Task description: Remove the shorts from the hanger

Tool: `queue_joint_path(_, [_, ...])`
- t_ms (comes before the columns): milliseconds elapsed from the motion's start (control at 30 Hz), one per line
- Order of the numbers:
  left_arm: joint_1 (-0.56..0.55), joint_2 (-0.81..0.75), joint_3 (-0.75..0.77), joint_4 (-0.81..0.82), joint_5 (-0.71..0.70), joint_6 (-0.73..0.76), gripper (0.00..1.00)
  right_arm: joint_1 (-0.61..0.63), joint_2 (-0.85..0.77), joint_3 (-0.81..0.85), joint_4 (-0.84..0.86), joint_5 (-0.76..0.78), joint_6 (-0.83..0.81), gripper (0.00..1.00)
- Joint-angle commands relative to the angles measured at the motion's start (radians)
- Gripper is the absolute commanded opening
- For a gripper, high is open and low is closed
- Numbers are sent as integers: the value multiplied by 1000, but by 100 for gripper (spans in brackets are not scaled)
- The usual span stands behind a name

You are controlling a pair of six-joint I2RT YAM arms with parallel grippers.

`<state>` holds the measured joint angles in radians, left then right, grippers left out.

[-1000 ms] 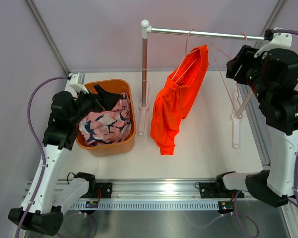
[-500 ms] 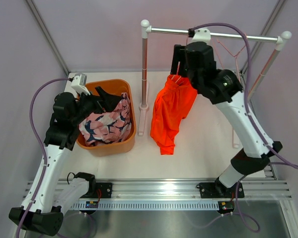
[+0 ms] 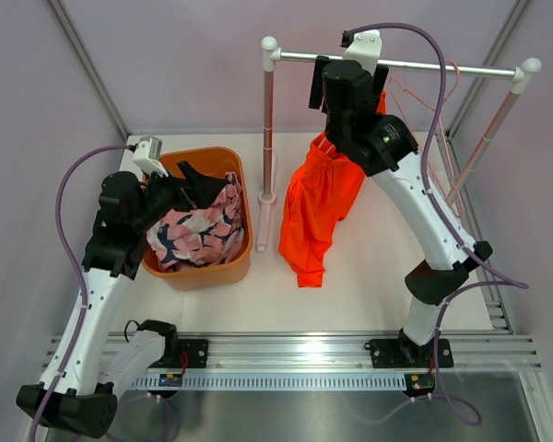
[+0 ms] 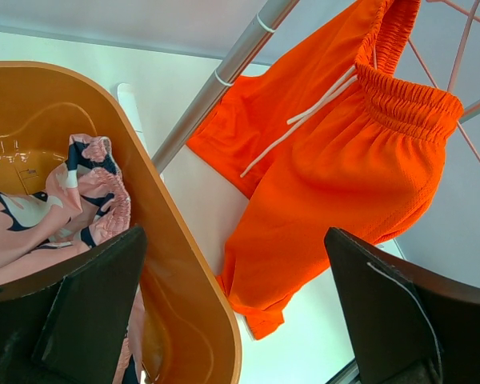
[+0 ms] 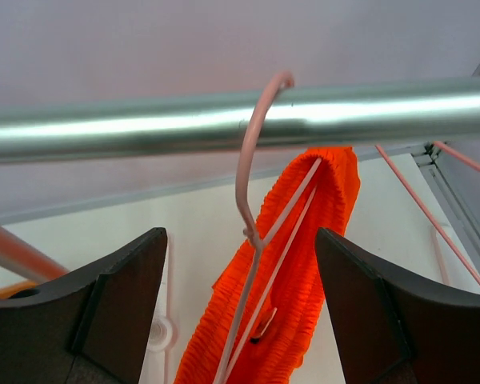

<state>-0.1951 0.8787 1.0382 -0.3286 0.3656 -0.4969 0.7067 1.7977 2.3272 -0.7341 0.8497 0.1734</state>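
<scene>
I see the bright orange-red fabric shorts [image 3: 318, 207] hanging on a pink wire hanger [image 5: 252, 184] from the steel rail [image 5: 144, 128]. My right gripper [image 5: 240, 236] gapes wide, facing its hook. The pink patterned shorts [image 3: 194, 230] lie in the orange plastic tub [image 3: 203, 274], with my left gripper [image 4: 236, 234] spread wide over it.

- Two pairs of shorts are showing: an orange-red pair [image 3: 323, 198] is hanging up, and a pink patterned pair [image 3: 195, 230] is lying in the tub.
- One orange tub [image 3: 203, 274] is sitting on the surface [image 3: 378, 276].
- One shiny bar [image 3: 424, 64] is resting on two posts, a left post [image 3: 268, 120] and a right post [image 3: 488, 129].
- Two pink hangers are hanging on the bar: a full hanger [image 5: 240, 188] is carrying the orange-red pair, and a bare hanger [image 5: 432, 218] is hanging beside it.
- Two robot arms are showing, a left arm [image 3: 101, 285] and a right arm [image 3: 424, 203].
- Two claws are showing, a left claw [image 4: 234, 232] and a right claw [image 5: 240, 232], each with two fingers.
</scene>
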Motion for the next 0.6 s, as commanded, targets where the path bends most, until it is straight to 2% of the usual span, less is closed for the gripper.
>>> queue_joint_path(0, [-3,-1,-1,31,1,14,99,-24,41,75,12,60,-2,82])
queue_joint_path(567, [-12,14,0,28,-11,11,98,-114,12,-65,24,-29,83,77])
